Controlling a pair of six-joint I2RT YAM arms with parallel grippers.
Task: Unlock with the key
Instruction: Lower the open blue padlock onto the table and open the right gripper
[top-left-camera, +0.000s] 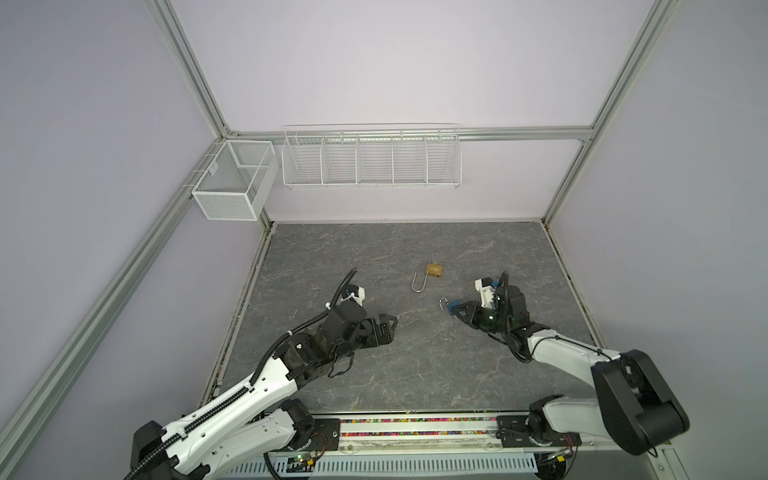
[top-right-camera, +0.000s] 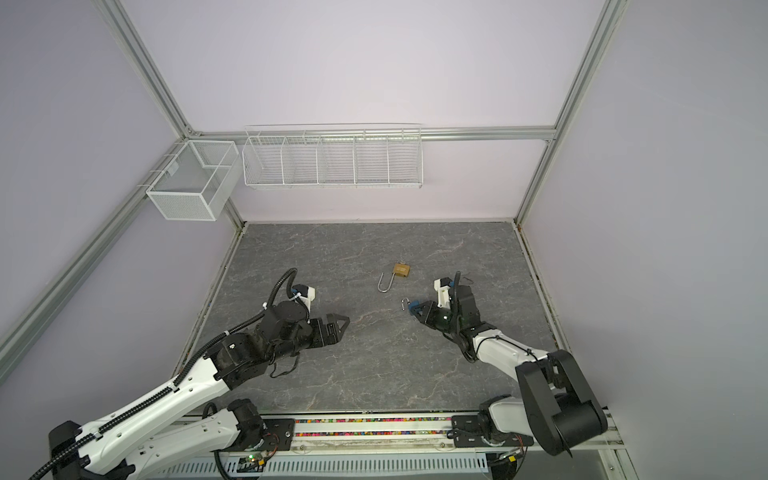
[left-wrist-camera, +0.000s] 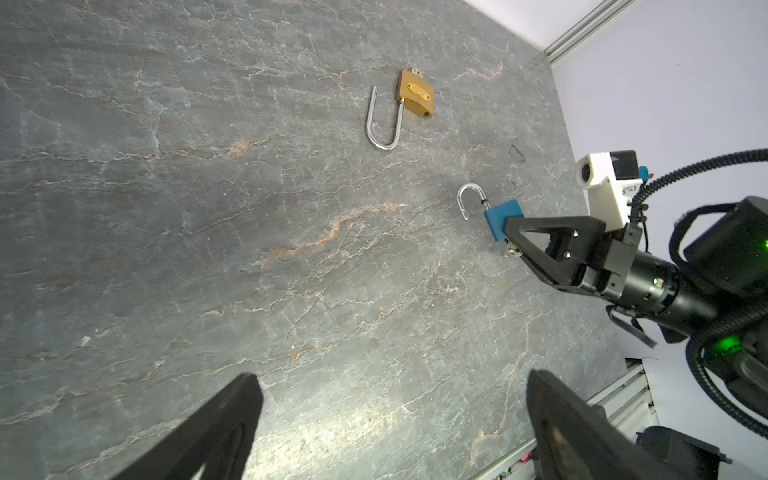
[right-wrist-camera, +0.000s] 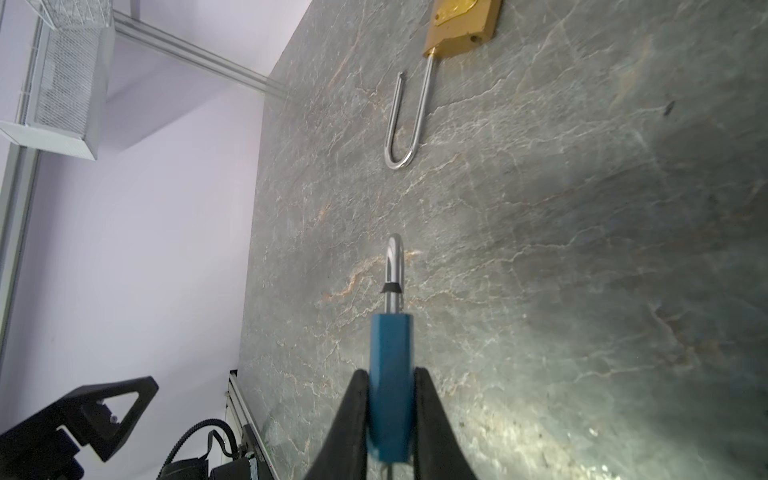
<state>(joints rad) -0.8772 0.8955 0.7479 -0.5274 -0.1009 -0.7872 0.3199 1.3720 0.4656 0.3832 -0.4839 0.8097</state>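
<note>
My left arm reaches in from the near left, and my left gripper hangs low toward the middle with its fingers spread wide. My right arm comes from the near right. My right gripper points left, jaws pinched on a blue lock.

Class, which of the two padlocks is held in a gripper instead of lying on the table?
The small blue padlock with the short silver shackle: the right gripper clamps it. The brass long-shackled padlock lies free on the grey table.
</note>
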